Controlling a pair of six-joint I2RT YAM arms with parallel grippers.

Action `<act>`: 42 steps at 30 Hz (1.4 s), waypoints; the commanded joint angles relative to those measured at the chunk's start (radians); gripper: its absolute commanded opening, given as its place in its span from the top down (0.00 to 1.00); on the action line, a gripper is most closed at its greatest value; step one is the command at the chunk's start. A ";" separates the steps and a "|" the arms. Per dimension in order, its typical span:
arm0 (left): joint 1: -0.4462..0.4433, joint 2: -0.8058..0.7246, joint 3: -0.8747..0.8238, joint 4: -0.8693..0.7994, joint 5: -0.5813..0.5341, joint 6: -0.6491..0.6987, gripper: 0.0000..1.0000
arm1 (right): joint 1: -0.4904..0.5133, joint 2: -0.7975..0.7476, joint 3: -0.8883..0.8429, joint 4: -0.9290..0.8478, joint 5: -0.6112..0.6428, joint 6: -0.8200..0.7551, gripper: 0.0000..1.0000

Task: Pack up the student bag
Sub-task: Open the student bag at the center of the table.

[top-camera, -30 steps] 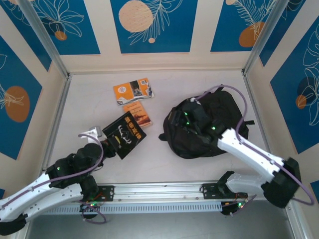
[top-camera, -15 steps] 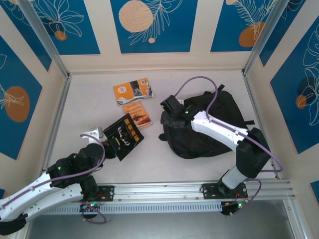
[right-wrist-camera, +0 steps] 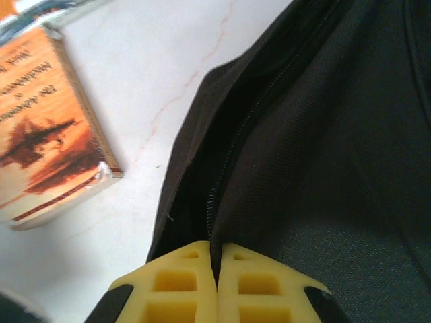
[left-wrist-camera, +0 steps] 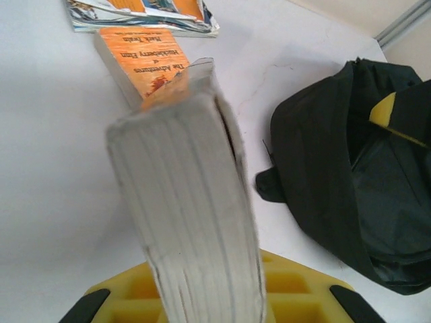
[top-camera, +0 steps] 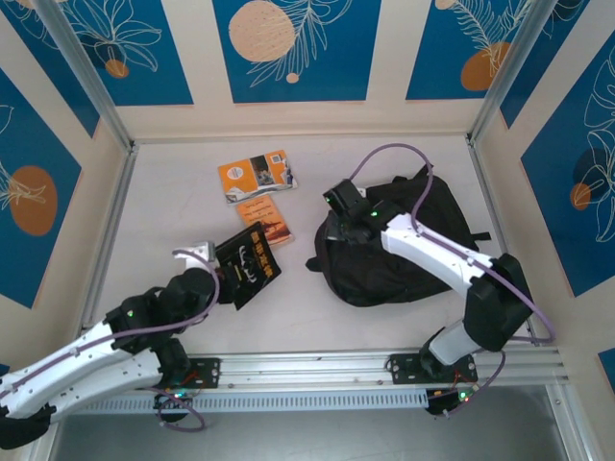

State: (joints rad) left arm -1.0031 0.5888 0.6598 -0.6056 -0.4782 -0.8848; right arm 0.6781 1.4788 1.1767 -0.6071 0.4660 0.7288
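The student bag [top-camera: 404, 250] lies at the right of the table, black and soft, its zipper opening facing left. My right gripper [top-camera: 333, 229] sits at the bag's left edge. In the right wrist view the yellow fingers [right-wrist-camera: 182, 276] are shut on the bag [right-wrist-camera: 323, 134], pinching the fabric lip beside the zipper. My left gripper [top-camera: 216, 280] is shut on a black-covered book [top-camera: 248, 261], held tilted above the table. The left wrist view shows the book's white page edge [left-wrist-camera: 188, 215] standing between my fingers, with the bag [left-wrist-camera: 350, 182] to its right.
A small orange book [top-camera: 265, 220] lies just behind the black book. An orange and white booklet [top-camera: 257, 176] lies further back. A metal rail [top-camera: 307, 370] runs along the near edge. Patterned walls close in the table on three sides.
My right gripper swung from over the bag to its left edge and closed on the fabric lip. My left arm moved the black book slightly right.
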 commanded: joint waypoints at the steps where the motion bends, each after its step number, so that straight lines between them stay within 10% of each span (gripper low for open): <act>1: 0.029 0.055 0.095 0.164 0.092 0.100 1.00 | -0.046 -0.099 -0.002 0.002 -0.131 -0.087 1.00; 11: 0.219 0.280 0.202 0.382 0.584 0.093 1.00 | -0.325 -0.256 0.018 -0.062 -0.744 -0.237 1.00; 21: 0.240 0.468 0.149 0.697 0.807 -0.112 1.00 | -0.434 -0.246 -0.015 0.017 -0.996 -0.141 0.98; 42: 0.238 0.513 0.077 1.010 0.869 -0.260 1.00 | -0.263 -0.308 -0.003 -0.156 -0.696 -0.198 0.36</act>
State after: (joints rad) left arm -0.7685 1.1511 0.7277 0.2512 0.3557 -1.1442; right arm 0.3882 1.1973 1.1481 -0.6853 -0.2951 0.5594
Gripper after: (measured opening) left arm 0.158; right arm 0.633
